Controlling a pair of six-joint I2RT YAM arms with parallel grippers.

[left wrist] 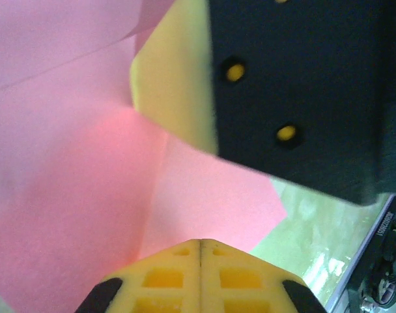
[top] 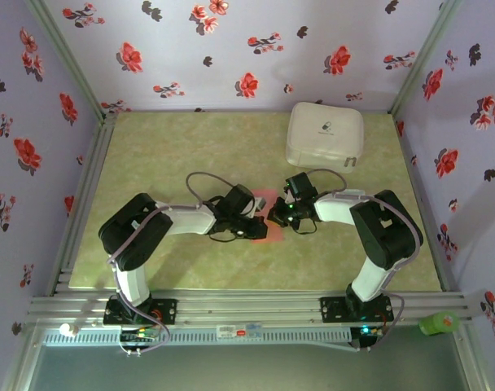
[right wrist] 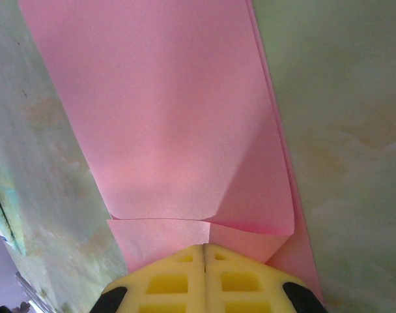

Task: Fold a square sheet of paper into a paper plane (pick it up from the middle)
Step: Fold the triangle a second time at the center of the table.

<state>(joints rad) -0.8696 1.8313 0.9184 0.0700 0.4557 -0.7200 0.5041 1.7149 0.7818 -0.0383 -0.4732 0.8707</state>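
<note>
Found the paper (top: 264, 204) near mid-table, flat on the green table (top: 174, 163), tucked between the left gripper (top: 252, 228) and the right gripper (top: 278, 214). Logged it as partly folded, with overlapping layers and angled creases in both wrist views. Saw the left yellow pads (left wrist: 165, 280) pressed together along a closed seam, tips right at the paper. Could not tell whether any paper was nipped between them. Same for the right pads (right wrist: 165, 283): together, tips against a folded flap, pinch unclear. Caught the right gripper's black body close above the paper in the left wrist view. Spotted the white case (top: 325, 134) at the far right of the table, well apart from the paper. Noted both arms bent inward, grippers just beside each other.
</note>
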